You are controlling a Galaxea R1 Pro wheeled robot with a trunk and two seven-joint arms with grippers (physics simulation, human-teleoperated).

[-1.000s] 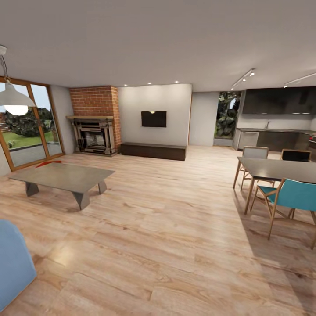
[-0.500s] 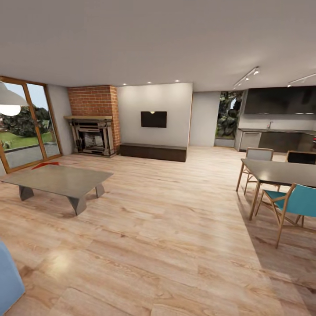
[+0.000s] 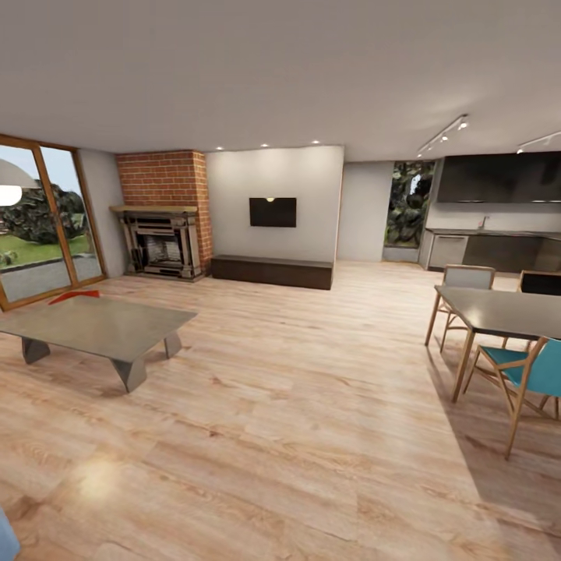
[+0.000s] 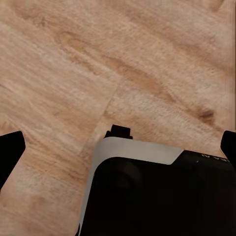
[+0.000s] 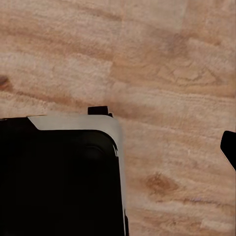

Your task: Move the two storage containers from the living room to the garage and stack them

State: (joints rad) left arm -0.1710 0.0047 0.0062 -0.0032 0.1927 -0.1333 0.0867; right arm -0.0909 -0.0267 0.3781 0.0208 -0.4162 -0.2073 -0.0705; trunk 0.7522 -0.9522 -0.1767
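Plank flooring (image 4: 73, 64) lies under both wrist cameras, light wood with nothing resting on it. Left gripper (image 4: 118, 147) shows two dark fingertips spread wide with bare floor between them, so its jaws stand open and empty; of the right gripper (image 5: 228, 150) one tip shows, so I cannot tell its state. Farther off, the grey coffee-table surface (image 3: 101, 323) stands to the left, and a sliver of red-orange storage container (image 3: 74, 295) peeks beyond its far edge. Thin-walled and open-topped, it likely handles light, stiff and somewhat slick; pinching a wall near mid-length should serve. Beyond stand a brick fireplace (image 3: 160, 214) and a dining table (image 3: 506, 312).
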